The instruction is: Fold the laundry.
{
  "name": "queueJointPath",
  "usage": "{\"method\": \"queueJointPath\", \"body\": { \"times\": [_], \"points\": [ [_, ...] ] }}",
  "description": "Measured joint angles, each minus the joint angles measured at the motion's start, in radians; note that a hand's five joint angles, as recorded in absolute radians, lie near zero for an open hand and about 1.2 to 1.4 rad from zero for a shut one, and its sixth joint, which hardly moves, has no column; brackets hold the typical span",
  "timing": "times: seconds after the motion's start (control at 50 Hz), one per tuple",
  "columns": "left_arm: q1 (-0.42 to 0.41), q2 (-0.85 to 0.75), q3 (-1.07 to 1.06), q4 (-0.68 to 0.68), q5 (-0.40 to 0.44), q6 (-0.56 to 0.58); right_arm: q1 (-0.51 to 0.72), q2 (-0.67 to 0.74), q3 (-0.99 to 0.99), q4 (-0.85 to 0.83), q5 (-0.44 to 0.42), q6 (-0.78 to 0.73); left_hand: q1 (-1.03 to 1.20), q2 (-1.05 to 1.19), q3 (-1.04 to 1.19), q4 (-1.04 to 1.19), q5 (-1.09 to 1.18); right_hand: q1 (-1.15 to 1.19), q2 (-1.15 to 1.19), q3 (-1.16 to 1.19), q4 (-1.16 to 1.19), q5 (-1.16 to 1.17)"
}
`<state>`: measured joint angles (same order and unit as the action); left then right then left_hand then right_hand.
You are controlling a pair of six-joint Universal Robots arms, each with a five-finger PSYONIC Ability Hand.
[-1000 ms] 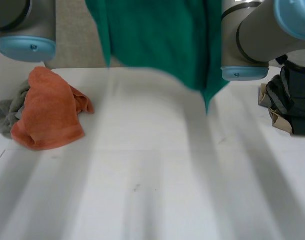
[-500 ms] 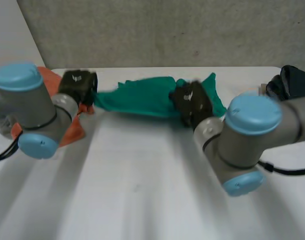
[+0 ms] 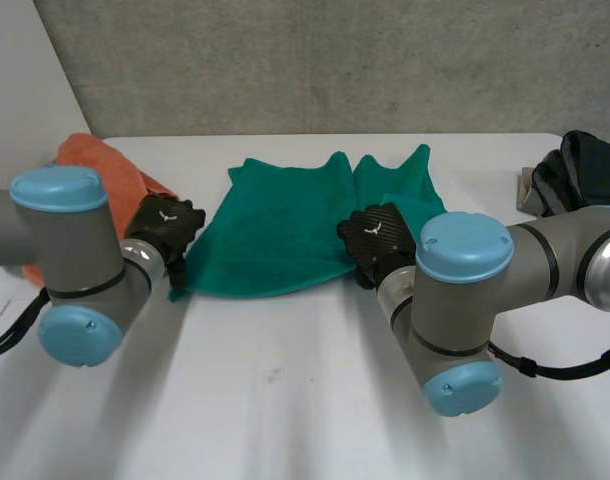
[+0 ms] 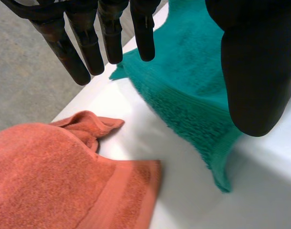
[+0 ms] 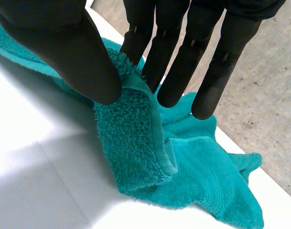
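Table (image 3: 285, 400): white; the near half is bare.
Left hand (image 3: 163, 228): at the near left corner of the green towel (image 3: 275, 225). Fingers straight and set wide from the thumb, pinching nothing. The corner lies flat on the table below them.
Right hand (image 3: 377, 238): at the towel's near right edge. The thumb and straight fingers pinch a raised fold of pile between them.
Green towel: far middle of the table, spread mostly flat, with the far right part rumpled and overlapping.
Change: one second ago the towel hung in the air. Half a second ago it was a bunched strip between the hands. It now lies opened out on the table.
Meaning: the spreading step appears complete. The right hand's fold probably needs laying down before folding starts.
Orange towel (image 3: 105, 175): far left and crumpled, near the green towel but apart from it.
Dark clothes (image 3: 585, 175): heaped at the far right edge.
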<state>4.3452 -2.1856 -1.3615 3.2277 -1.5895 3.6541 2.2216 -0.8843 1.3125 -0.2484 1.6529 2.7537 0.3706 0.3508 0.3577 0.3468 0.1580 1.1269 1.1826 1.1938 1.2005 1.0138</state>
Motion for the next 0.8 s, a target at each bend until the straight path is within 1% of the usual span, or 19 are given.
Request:
{"method": "queueJointPath", "body": {
  "times": [0.26, 0.44, 0.52, 0.54, 0.58, 0.6, 0.62, 0.64, 0.72, 0.74, 0.78, 0.8],
  "points": [
    [-0.005, -0.050, -0.002, 0.022, -0.024, 0.012, 0.006, -0.054, -0.032, 0.046, 0.004, 0.068, 0.000, 0.000, 0.000, 0.000, 0.000, 0.000, 0.000, 0.000, 0.000, 0.000],
    [-0.005, -0.080, 0.010, 0.049, -0.035, 0.033, 0.007, -0.060, -0.048, 0.065, 0.004, 0.091, 0.006, 0.011, 0.007, 0.010, 0.023, 0.000, 0.000, 0.000, 0.000, 0.000],
    [-0.008, -0.109, 0.029, 0.070, -0.032, 0.051, 0.007, -0.059, -0.050, 0.070, 0.008, 0.098, 0.123, 0.129, 0.125, 0.137, 0.156, 0.000, 0.000, 0.000, 0.000, 0.000],
    [-0.009, -0.117, 0.037, 0.072, -0.032, 0.057, 0.007, -0.059, -0.050, 0.071, 0.009, 0.099, 0.281, 0.282, 0.275, 0.275, 0.287, 0.000, 0.000, 0.000, 0.000, 0.000],
    [-0.012, -0.133, 0.055, 0.072, -0.030, 0.068, 0.006, -0.060, -0.050, 0.074, 0.012, 0.103, 0.529, 0.484, 0.475, 0.490, 0.497, 0.000, 0.000, 0.000, 0.000, 0.000],
    [-0.014, -0.140, 0.065, 0.069, -0.029, 0.074, 0.005, -0.060, -0.050, 0.076, 0.013, 0.106, 0.743, 0.701, 0.688, 0.704, 0.709, 0.000, 0.000, 0.000, 0.000, 0.000],
    [-0.015, -0.147, 0.075, 0.066, -0.028, 0.080, 0.004, -0.060, -0.050, 0.079, 0.014, 0.108, 0.743, 0.701, 0.688, 0.704, 0.709, 0.000, 0.000, 0.000, 0.000, -0.001],
    [-0.016, -0.152, 0.087, 0.061, -0.028, 0.085, 0.003, -0.061, -0.050, 0.086, 0.014, 0.110, 0.790, 0.830, 0.813, 0.833, 0.819, 0.000, 0.000, 0.000, 0.000, 0.000],
    [-0.012, -0.152, 0.114, 0.041, -0.033, 0.093, 0.001, -0.062, -0.050, 0.130, 0.001, 0.112, 0.790, 0.845, 0.829, 0.847, 0.819, 0.000, 0.000, 0.000, 0.000, 0.000],
    [-0.008, -0.145, 0.119, 0.033, -0.036, 0.092, 0.002, -0.061, -0.051, 0.158, -0.014, 0.107, 0.790, 0.845, 0.829, 0.847, 0.819, -0.010, -0.024, -0.029, -0.030, -0.027],
    [-0.001, -0.128, 0.121, 0.027, -0.038, 0.088, 0.004, -0.055, -0.053, 0.202, -0.043, 0.093, 0.790, 0.845, 0.829, 0.847, 0.819, -0.178, -0.225, -0.229, -0.212, -0.208],
    [0.004, -0.113, 0.120, 0.023, -0.039, 0.083, 0.006, -0.047, -0.060, 0.251, -0.077, 0.070, 0.790, 0.845, 0.829, 0.847, 0.819, -0.389, -0.424, -0.420, -0.420, -0.422]
  ]
}}
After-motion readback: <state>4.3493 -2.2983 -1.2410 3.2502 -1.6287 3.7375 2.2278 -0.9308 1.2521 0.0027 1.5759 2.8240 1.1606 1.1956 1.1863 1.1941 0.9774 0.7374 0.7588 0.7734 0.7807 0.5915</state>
